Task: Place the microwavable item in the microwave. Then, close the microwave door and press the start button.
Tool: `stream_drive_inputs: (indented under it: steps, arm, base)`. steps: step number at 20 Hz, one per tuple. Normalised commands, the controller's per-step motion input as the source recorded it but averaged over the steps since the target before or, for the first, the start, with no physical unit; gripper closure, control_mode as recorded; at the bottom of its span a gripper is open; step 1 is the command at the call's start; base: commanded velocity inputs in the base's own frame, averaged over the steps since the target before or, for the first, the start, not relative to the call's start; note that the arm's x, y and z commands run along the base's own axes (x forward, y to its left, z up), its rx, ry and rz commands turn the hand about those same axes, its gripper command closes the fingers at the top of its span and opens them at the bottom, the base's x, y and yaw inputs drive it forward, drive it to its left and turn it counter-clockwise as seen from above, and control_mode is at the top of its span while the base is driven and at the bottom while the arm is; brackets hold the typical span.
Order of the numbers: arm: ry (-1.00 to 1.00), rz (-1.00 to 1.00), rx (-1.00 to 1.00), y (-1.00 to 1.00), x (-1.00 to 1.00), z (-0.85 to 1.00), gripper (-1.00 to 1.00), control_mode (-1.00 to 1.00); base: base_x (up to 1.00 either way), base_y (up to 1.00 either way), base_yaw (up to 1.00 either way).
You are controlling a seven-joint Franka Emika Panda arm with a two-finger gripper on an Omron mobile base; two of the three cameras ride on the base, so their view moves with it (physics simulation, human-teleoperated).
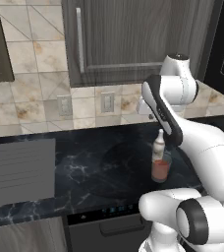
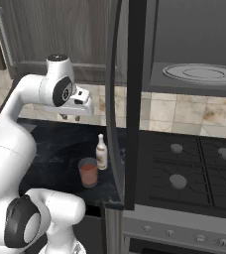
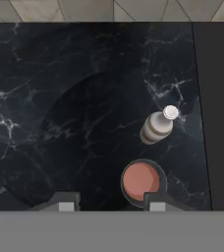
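Nearest, the tumbler (image 2: 88, 172) is standing upright on the dark marble surface (image 1: 84, 167), close to its front edge, with the white bottle (image 2: 101, 152) just beside and behind it. Above them the hand (image 2: 70, 118) is hovering, its fingers partly spread, gripping nothing. Farther right, the microwave door (image 2: 127, 99) is hanging open, the microwave (image 2: 199, 74) showing its turntable.

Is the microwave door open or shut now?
Open: the microwave door stands edge-on toward the camera, and the grey cavity with its turntable is exposed.
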Motion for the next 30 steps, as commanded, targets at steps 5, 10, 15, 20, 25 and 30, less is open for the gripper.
stream_drive_inputs:
  steps: [5, 10, 15, 20, 25, 30]
  arm:
    - [-0.02, 0.0, 0.0, 0.0, -0.05, 0.0, -1.0, -1.0]
    - [0.03, -0.01, -0.16, 0.04, -0.04, -0.62, -1.0, -1.0]
    - [0.16, -0.04, -0.18, 0.0, -0.18, -1.0, -1.0, -1.0]
    - [0.2, 0.0, -0.06, 0.0, -0.03, -0.82, -1.0, -1.0]
    - [0.18, 0.07, 0.0, 0.0, 0.08, -0.4, -1.0, -1.0]
    - [0.15, 0.08, 0.0, 0.0, 0.06, -0.4, -1.0, -1.0]
  base:
    - [0.0, 0.0, 0.0]
    - [0.0, 0.0, 0.0]
    - [0.0, 0.0, 0.0]
    - [0.0, 0.0, 0.0]
    - [0.0, 0.0, 0.0]
    - [0.0, 0.0, 0.0]
